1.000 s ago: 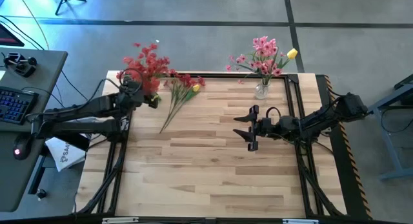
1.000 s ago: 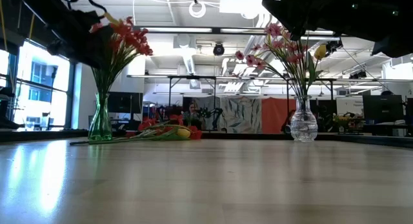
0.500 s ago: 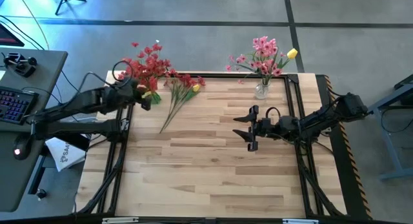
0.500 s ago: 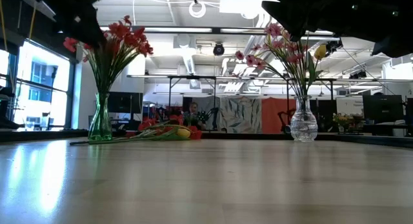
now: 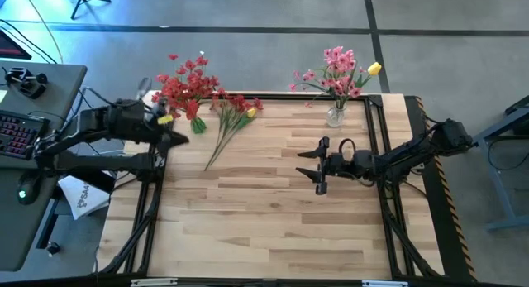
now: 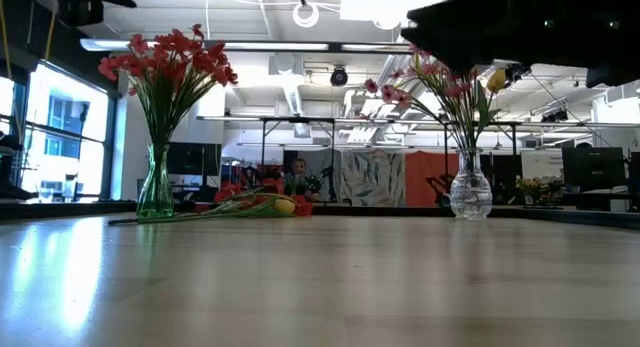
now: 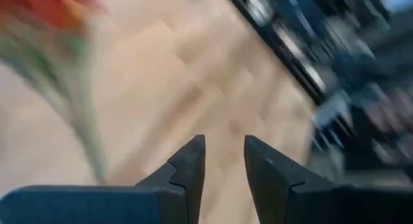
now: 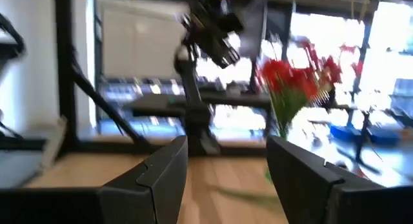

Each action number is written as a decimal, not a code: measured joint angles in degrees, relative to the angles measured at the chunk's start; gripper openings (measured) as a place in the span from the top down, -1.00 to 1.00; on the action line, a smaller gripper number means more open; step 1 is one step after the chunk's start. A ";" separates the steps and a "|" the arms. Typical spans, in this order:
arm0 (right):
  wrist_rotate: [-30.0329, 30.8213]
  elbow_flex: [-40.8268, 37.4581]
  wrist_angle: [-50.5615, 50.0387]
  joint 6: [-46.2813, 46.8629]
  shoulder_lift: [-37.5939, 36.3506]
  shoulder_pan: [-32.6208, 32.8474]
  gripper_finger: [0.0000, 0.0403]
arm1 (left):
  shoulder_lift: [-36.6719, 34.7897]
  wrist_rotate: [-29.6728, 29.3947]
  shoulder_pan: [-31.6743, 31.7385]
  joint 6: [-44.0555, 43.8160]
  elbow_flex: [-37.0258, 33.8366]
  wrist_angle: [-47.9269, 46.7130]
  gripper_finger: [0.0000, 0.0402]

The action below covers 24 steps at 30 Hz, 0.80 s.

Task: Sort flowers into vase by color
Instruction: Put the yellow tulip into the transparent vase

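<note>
High view: left gripper beside red flowers

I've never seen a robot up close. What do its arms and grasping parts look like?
Two slim, dark jointed arms trailing black cables. The left gripper and right gripper each end in black jaws: two flat, angular fingers tapering toward the tips.

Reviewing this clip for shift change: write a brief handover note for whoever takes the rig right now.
Left gripper: empty, fingers a little apart, beside the green vase of red flowers.
Right gripper: open, empty, waiting mid-table.
Done: red bunch in green vase; pink flowers with one yellow bloom in the clear vase.
Left: loose stems, red and yellow, lying on the table between the vases.
</note>
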 joint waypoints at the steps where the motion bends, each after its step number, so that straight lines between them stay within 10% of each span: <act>1: 1.62 0.00 -3.37 0.13 -1.14 0.33 -0.01 | 0.61 1.89 -1.53 -0.74 -0.46 0.66 0.53; 10: 4.44 -0.02 -39.35 13.93 -16.29 3.44 -0.01 | 8.91 2.16 -17.30 -7.24 -4.21 12.27 0.54; 17: 4.45 -0.02 -40.65 13.96 -17.46 3.64 -0.01 | 22.69 -16.34 -25.90 -8.00 -10.38 19.98 0.54; 24: 7.27 -0.02 -39.23 11.62 -17.44 3.60 -0.01 | 39.42 -28.89 -19.80 -9.90 -15.55 29.30 0.52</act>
